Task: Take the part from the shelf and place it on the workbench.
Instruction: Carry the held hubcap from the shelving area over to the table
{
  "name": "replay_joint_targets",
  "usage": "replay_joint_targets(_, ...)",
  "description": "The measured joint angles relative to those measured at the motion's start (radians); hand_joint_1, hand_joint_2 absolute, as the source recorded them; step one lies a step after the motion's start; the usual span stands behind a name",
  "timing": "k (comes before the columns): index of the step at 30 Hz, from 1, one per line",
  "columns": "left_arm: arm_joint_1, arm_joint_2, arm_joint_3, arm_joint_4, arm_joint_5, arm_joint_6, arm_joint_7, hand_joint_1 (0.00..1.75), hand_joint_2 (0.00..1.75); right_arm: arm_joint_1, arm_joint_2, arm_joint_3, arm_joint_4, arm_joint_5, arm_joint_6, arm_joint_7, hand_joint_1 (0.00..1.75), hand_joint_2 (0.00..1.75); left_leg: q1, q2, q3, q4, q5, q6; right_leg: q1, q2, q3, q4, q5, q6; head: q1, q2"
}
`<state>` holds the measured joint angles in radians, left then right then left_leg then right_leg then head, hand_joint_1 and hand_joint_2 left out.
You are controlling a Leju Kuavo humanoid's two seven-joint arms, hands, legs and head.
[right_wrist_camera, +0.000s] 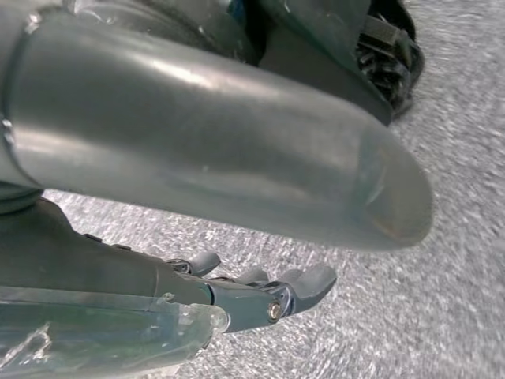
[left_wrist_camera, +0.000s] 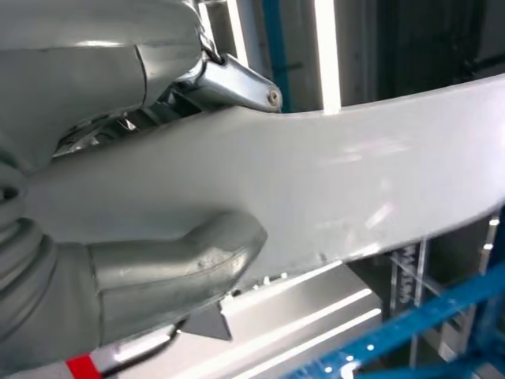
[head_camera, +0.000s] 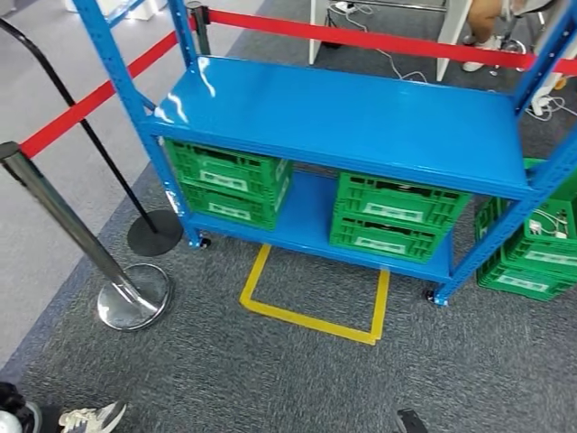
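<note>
The blue shelf [head_camera: 353, 122] stands ahead of me, and its top board is bare. On its lower board sit four green crates [head_camera: 228, 185] [head_camera: 398, 216]; what they hold is hidden. My right hand [right_wrist_camera: 262, 296] hangs over grey carpet with its thumb [right_wrist_camera: 238, 150] apart from the straight fingers [right_wrist_camera: 297, 286] and nothing in it. In the left wrist view my left hand [left_wrist_camera: 149, 276] lies beside a long pale curved surface [left_wrist_camera: 357, 181]. Whether that surface is held or how the fingers lie is unclear.
A yellow tape outline [head_camera: 313, 311] marks the carpet in front of the shelf. More green crates [head_camera: 537, 244] stand on the floor at the right. Chrome posts [head_camera: 129, 298] with red belts [head_camera: 381, 41] fence the left and back. A person's shoe [head_camera: 92, 418] is at bottom left.
</note>
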<state>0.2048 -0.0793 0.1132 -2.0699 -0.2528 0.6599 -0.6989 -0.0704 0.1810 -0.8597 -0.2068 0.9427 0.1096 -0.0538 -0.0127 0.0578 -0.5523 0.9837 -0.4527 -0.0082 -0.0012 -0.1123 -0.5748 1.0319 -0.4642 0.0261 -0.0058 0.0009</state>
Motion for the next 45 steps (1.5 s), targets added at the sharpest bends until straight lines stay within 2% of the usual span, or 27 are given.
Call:
replay_joint_targets(1, 0.0, 0.0, -0.001, 0.0, 0.001, 0.0, 0.0, 1.75, 1.75, -0.002, 0.0, 0.0, 0.0, -0.001, -0.002, 0.002, 0.0, 0.0, 0.001, -0.012, -0.001, -0.003, 0.004, 0.003, -0.002, 0.001, 0.0, 0.001, -0.002, 0.006, 0.0, 0.0)
replay_joint_targets(3, -0.003, 0.0, -0.003, 0.0, 0.0, 0.0, 0.0, 1.75, 1.75, -0.006, 0.0, 0.0, 0.0, -0.002, -0.006, 0.004, 0.0, 0.0, 0.007, -0.034, -0.001, -0.008, 0.011, 0.012, -0.004, 0.042, -0.016, 0.043, -0.033, 0.017, 0.004, 0.0)
replay_joint_targets(5, -0.007, -0.001, -0.008, 0.0, 0.001, 0.0, 0.0, 1.75, 1.75, -0.005, 0.0, -0.001, 0.0, -0.001, -0.011, 0.006, 0.0, 0.0, 0.01, -0.055, -0.003, -0.009, 0.015, 0.019, -0.006, 0.094, -0.067, 0.16, -0.097, 0.022, 0.009, 0.0)
replay_joint_targets(6, -0.008, -0.001, -0.01, 0.0, 0.001, 0.0, 0.0, 1.75, 1.75, -0.003, 0.001, -0.001, 0.001, -0.001, -0.012, 0.008, 0.0, 0.0, 0.01, -0.066, -0.005, -0.008, 0.016, 0.021, -0.006, 0.104, -0.097, 0.225, -0.124, 0.022, 0.011, 0.0)
replay_joint_targets(8, -0.007, -0.001, -0.013, 0.0, 0.002, 0.0, 0.0, 1.75, 1.75, 0.0, 0.001, -0.001, 0.001, -0.001, -0.015, 0.011, 0.0, 0.0, 0.009, -0.093, -0.006, -0.008, 0.018, 0.022, -0.005, 0.111, -0.121, 0.274, -0.127, 0.021, 0.011, 0.0)
replay_joint_targets(10, -0.007, 0.0, -0.015, 0.0, 0.002, 0.0, 0.0, 1.75, 1.75, 0.0, 0.001, -0.002, 0.001, -0.001, -0.015, 0.011, 0.0, 0.0, 0.01, -0.12, -0.006, -0.005, 0.019, 0.019, -0.007, 0.125, -0.073, 0.174, -0.061, 0.019, 0.011, 0.0)
replay_joint_targets(11, -0.007, 0.0, -0.015, 0.0, 0.002, 0.0, 0.0, 1.75, 1.75, -0.001, 0.001, -0.002, 0.001, -0.001, -0.015, 0.012, 0.0, 0.0, 0.01, -0.132, -0.007, -0.003, 0.019, 0.016, -0.011, 0.15, -0.039, 0.104, -0.034, 0.018, 0.011, 0.0)
replay_joint_targets(12, -0.008, 0.0, -0.016, 0.0, 0.002, 0.0, 0.0, 1.75, 1.75, -0.002, 0.001, -0.002, 0.001, -0.001, -0.015, 0.012, 0.0, 0.0, 0.01, -0.143, -0.01, 0.0, 0.018, 0.012, -0.015, 0.173, -0.01, 0.047, -0.017, 0.017, 0.01, 0.0)
replay_joint_targets(14, -0.009, 0.0, -0.017, 0.0, 0.002, 0.0, 0.0, 1.75, 1.75, -0.002, 0.001, -0.002, 0.002, -0.001, -0.014, 0.012, 0.0, 0.0, 0.012, -0.164, -0.019, 0.004, 0.023, 0.0, -0.017, 0.199, 0.012, 0.004, -0.016, 0.013, 0.01, 0.0)
replay_joint_targets(16, -0.008, -0.001, -0.017, 0.0, 0.002, 0.0, 0.0, 1.75, 1.75, -0.003, 0.002, -0.002, 0.002, -0.001, -0.014, 0.012, 0.0, 0.0, 0.016, -0.179, -0.027, 0.003, 0.027, -0.013, -0.015, 0.179, 0.014, 0.0, -0.011, 0.003, 0.01, 0.0)
replay_joint_targets(18, -0.009, -0.001, -0.017, 0.0, 0.002, 0.0, 0.0, 1.75, 1.75, -0.004, 0.003, -0.002, 0.002, -0.002, -0.015, 0.012, 0.0, 0.0, 0.014, -0.147, -0.044, 0.032, 0.008, -0.023, -0.017, 0.155, 0.016, -0.005, -0.008, -0.009, 0.005, 0.0)
replay_joint_targets(20, -0.013, 0.0, -0.018, 0.0, 0.002, 0.0, 0.0, 1.75, 1.75, -0.004, 0.004, -0.003, 0.002, -0.002, -0.015, 0.012, 0.0, 0.0, 0.013, -0.091, -0.098, 0.141, -0.051, -0.033, -0.017, 0.129, 0.018, -0.008, -0.008, -0.018, -0.002, 0.0)
replay_joint_targets(22, -0.014, 0.0, -0.02, 0.0, 0.002, 0.0, 0.0, 1.75, 1.75, -0.004, 0.004, -0.003, 0.002, -0.002, -0.015, 0.012, 0.0, 0.0, 0.016, -0.069, -0.16, 0.267, -0.097, -0.039, -0.016, 0.1, 0.018, -0.008, -0.01, -0.021, -0.004, 0.0)
replay_joint_targets(23, -0.015, 0.0, -0.022, 0.0, 0.002, 0.0, 0.0, 1.75, 1.75, -0.004, 0.004, -0.003, 0.002, -0.003, -0.015, 0.011, 0.0, 0.0, 0.018, -0.067, -0.172, 0.289, -0.095, -0.04, -0.016, 0.086, 0.019, -0.008, -0.011, -0.021, -0.004, 0.0)
replay_joint_targets(25, -0.017, 0.0, -0.025, 0.0, 0.002, 0.0, 0.0, 1.75, 1.75, -0.008, 0.004, -0.003, 0.002, -0.006, -0.015, 0.007, 0.0, 0.0, 0.019, -0.058, -0.136, 0.219, -0.04, -0.039, -0.017, 0.062, 0.021, -0.008, -0.013, -0.02, -0.004, 0.0)
replay_joint_targets(27, -0.027, 0.001, -0.029, 0.0, 0.003, 0.0, 0.0, 1.75, 1.75, -0.015, 0.004, -0.004, 0.002, -0.012, -0.015, 0.001, 0.0, 0.0, 0.015, -0.018, -0.063, 0.08, 0.017, -0.033, -0.013, 0.044, 0.024, -0.007, -0.017, -0.014, -0.005, 0.0)
replay_joint_targets(29, -0.041, 0.002, -0.036, 0.0, 0.006, 0.0, 0.0, 1.75, 1.75, -0.022, 0.004, -0.009, 0.002, -0.021, -0.017, -0.002, 0.0, 0.0, 0.01, 0.006, -0.029, 0.009, 0.032, -0.023, -0.005, 0.028, 0.027, -0.007, -0.021, -0.004, -0.004, 0.0)
replay_joint_targets(31, -0.05, 0.004, -0.044, 0.0, 0.008, -0.001, 0.0, 1.75, 1.75, -0.031, 0.004, -0.017, 0.002, -0.031, -0.022, -0.001, 0.0, 0.0, 0.008, -0.012, -0.033, 0.003, 0.031, -0.011, -0.004, 0.01, 0.032, -0.012, -0.022, 0.007, -0.003, 0.0)
replay_joint_targets(32, -0.056, 0.005, -0.049, 0.0, 0.006, -0.003, 0.0, 1.75, 1.75, -0.036, 0.004, -0.021, 0.002, -0.036, -0.025, 0.001, 0.0, 0.0, 0.009, -0.022, -0.033, 0.001, 0.034, -0.004, -0.005, 0.015, 0.032, -0.009, -0.026, 0.012, -0.002, 0.0)
replay_joint_targets(34, -0.078, 0.007, -0.062, 0.001, -0.006, -0.008, 0.0, 1.75, 1.75, -0.046, 0.004, -0.027, 0.002, -0.049, -0.03, 0.008, 0.0, 0.0, 0.013, -0.042, -0.033, -0.004, 0.039, 0.009, -0.008, 0.056, 0.005, 0.049, -0.063, 0.02, 0.003, 0.0)
replay_joint_targets(36, -0.105, 0.006, -0.08, 0.005, -0.017, -0.012, 0.0, 1.75, 1.75, -0.054, 0.004, -0.037, 0.002, -0.061, -0.033, 0.015, 0.0, 0.0, 0.014, -0.063, -0.034, -0.004, 0.04, 0.017, -0.009, 0.101, -0.06, 0.182, -0.125, 0.022, 0.007, 0.0)
replay_joint_targets(38, -0.124, 0.006, -0.096, 0.01, -0.021, -0.014, 0.0, 1.75, 1.75, -0.057, 0.004, -0.045, 0.002, -0.069, -0.036, 0.021, 0.0, 0.0, 0.013, -0.088, -0.034, -0.003, 0.041, 0.019, -0.008, 0.112, -0.113, 0.278, -0.147, 0.022, 0.008, 0.0)
replay_joint_targets(39, -0.131, 0.006, -0.102, 0.013, -0.022, -0.016, 0.0, 1.75, 1.75, -0.059, 0.004, -0.048, 0.002, -0.072, -0.038, 0.023, 0.0, 0.0, 0.013, -0.101, -0.033, -0.003, 0.041, 0.019, -0.008, 0.113, -0.116, 0.272, -0.128, 0.022, 0.008, 0.0)
replay_joint_targets(40, -0.138, 0.006, -0.107, 0.015, -0.024, -0.017, 0.0, 1.75, 1.75, -0.062, 0.004, -0.051, 0.002, -0.075, -0.04, 0.024, 0.0, 0.0, 0.014, -0.114, -0.031, -0.002, 0.041, 0.018, -0.009, 0.118, -0.099, 0.226, -0.093, 0.021, 0.008, 0.0)
replay_joint_targets(42, -0.155, 0.006, -0.117, 0.02, -0.029, -0.021, 0.0, 1.75, 1.75, -0.069, 0.004, -0.056, 0.002, -0.084, -0.045, 0.024, 0.0, 0.0, 0.014, -0.139, -0.032, 0.003, 0.039, 0.012, -0.016, 0.155, -0.041, 0.086, -0.023, 0.022, 0.008, 0.0)
replay_joint_targets(43, -0.166, 0.006, -0.122, 0.021, -0.032, -0.024, 0.0, 1.75, 1.75, -0.074, 0.005, -0.06, 0.002, -0.09, -0.048, 0.024, 0.0, 0.0, 0.014, -0.149, -0.036, 0.006, 0.039, 0.006, -0.02, 0.176, -0.018, 0.037, -0.007, 0.022, 0.008, 0.0)
replay_joint_targets(45, -0.185, 0.006, -0.131, 0.024, -0.035, -0.034, 0.0, 1.75, 1.75, -0.083, 0.006, -0.068, 0.002, -0.102, -0.051, 0.027, 0.0, 0.0, 0.015, -0.169, -0.046, 0.008, 0.044, -0.007, -0.021, 0.194, -0.003, 0.006, -0.006, 0.016, 0.008, 0.0)
